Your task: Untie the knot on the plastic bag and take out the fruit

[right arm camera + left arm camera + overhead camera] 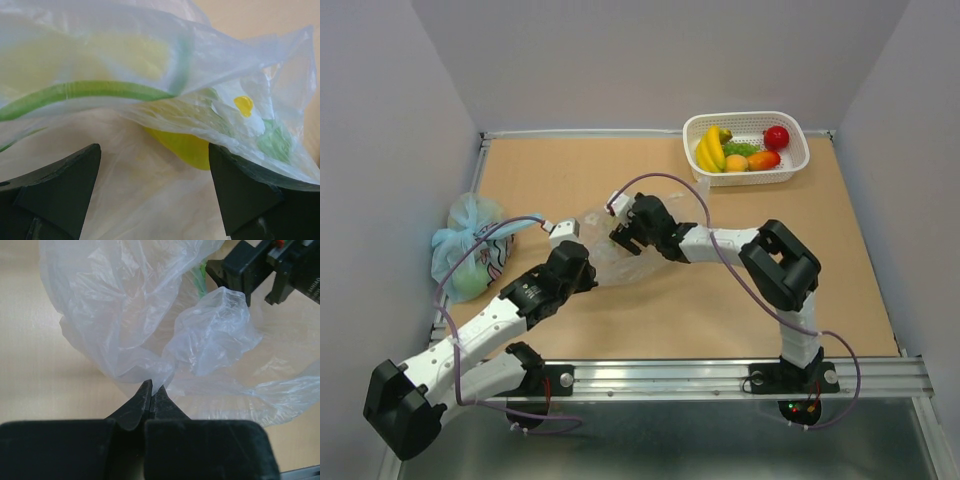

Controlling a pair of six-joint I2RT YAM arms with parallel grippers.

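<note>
The clear plastic bag (605, 255) lies crumpled at mid-table between both grippers. My left gripper (152, 390) is shut on a fold of its film, and it also shows in the top view (588, 262). A loose crinkled handle ear (215, 332) stands up; no tied knot shows. My right gripper (155, 192) is open at the bag (150, 60), with film under and over its jaws, and it also shows in the top view (623, 236). A yellow-green fruit piece (187, 147) sits in the bag just ahead of it. Other fruit lies in the white basket (798, 160): bananas (711, 150), apple (776, 137), grapes (740, 148).
A knotted light-blue bag (468, 243) with something green inside lies at the left wall. The white basket stands at the back right. My right gripper's black body (250, 270) is at the top right of the left wrist view. Walls enclose the table on three sides.
</note>
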